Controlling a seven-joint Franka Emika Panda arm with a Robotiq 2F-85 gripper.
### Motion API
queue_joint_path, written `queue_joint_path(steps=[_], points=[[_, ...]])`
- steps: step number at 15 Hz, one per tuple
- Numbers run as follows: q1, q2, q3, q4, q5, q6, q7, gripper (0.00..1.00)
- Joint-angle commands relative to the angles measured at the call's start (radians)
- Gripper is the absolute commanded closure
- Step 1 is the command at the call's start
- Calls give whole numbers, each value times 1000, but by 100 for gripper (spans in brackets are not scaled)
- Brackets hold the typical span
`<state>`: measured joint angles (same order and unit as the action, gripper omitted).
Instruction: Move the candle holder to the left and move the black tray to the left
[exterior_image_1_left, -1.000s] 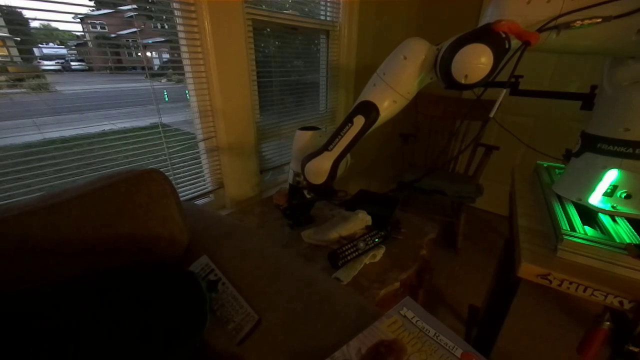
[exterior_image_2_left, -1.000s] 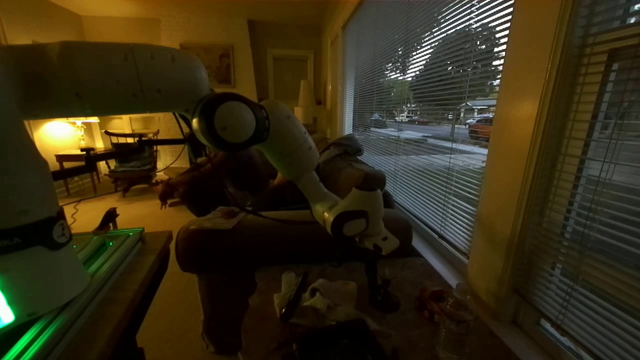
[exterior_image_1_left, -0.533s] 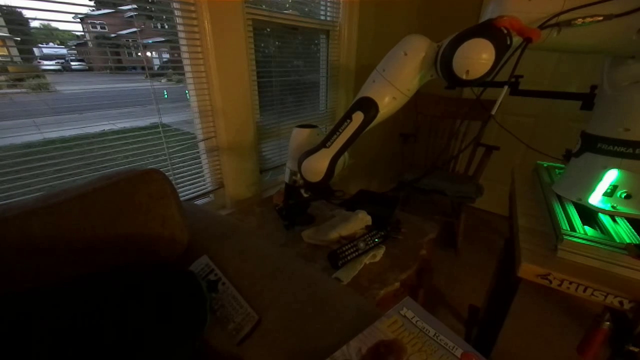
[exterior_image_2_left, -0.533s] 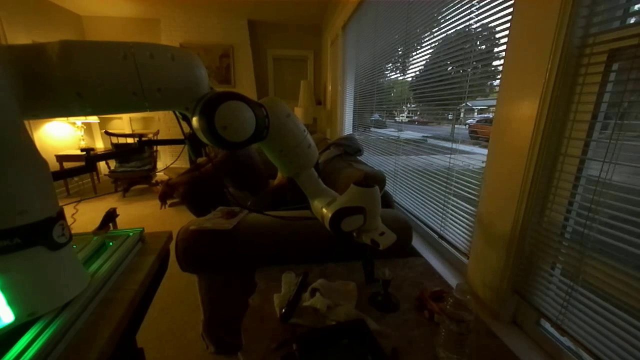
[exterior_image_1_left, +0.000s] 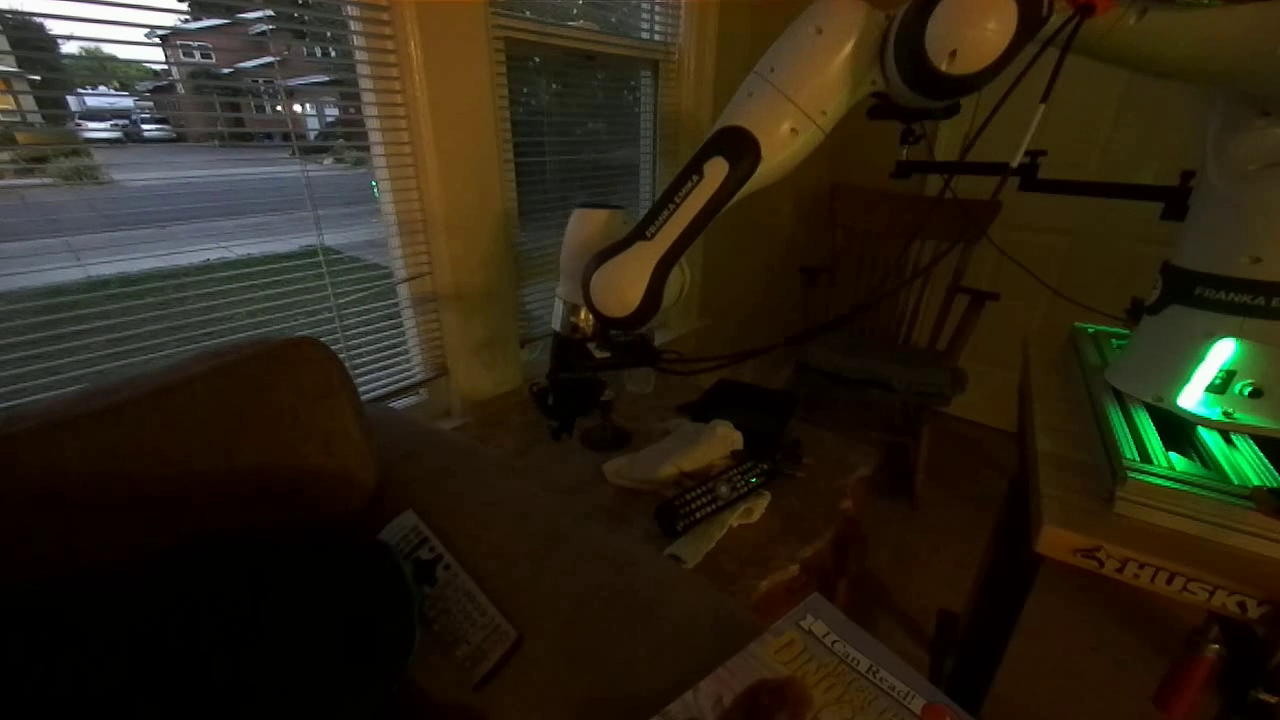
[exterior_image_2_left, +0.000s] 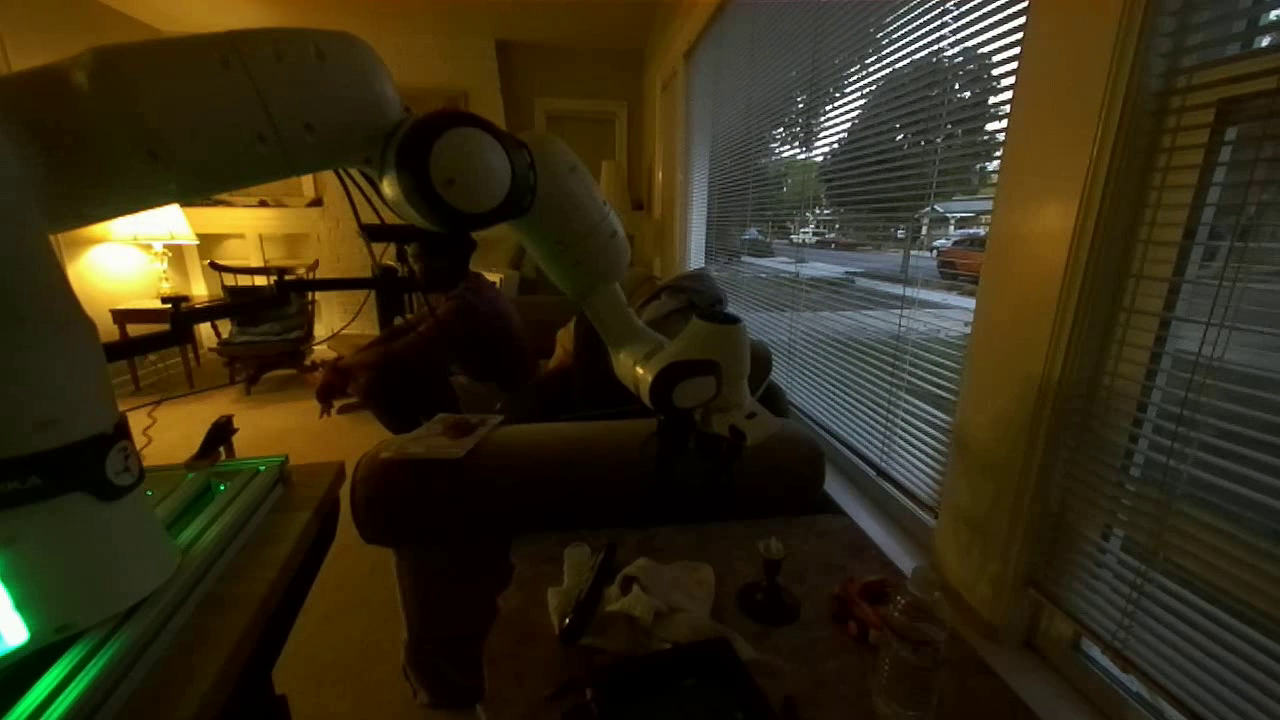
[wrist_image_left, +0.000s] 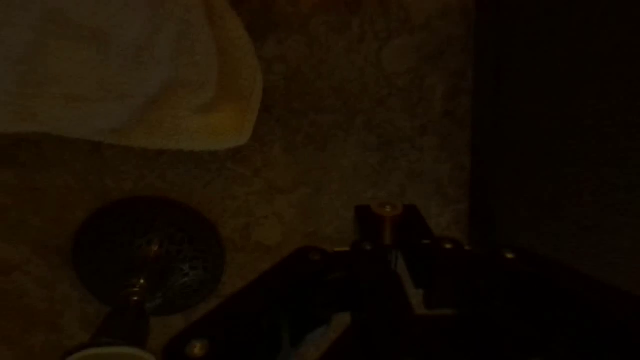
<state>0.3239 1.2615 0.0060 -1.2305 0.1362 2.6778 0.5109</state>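
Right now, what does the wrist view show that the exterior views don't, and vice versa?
Wrist view only: glinting fasteners on the gripper, mottled texture on the base of the candle holder.
Exterior views only: black remote control, black tray, window blinds.
Shared: gripper, candle holder, white cloth, tabletop.

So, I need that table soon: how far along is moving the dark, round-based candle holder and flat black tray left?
Done: perhaps the candle holder, standing upright and free; its starting place isn't shown. In hand: a small, round-topped coppery thing; the black two-fingered gripper looks shut on it. Left: likely the black tray, which lies apart from the gripper.
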Motion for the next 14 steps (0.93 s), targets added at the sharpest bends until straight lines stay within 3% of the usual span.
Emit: queue_joint_path(steps=[1, 7, 14], points=[[-34, -202, 63, -240, 15, -57, -72, 96], [-117, -434, 132, -495, 59, -170, -141, 96], [-136, -569, 43, -691, 39, -231, -80, 96]])
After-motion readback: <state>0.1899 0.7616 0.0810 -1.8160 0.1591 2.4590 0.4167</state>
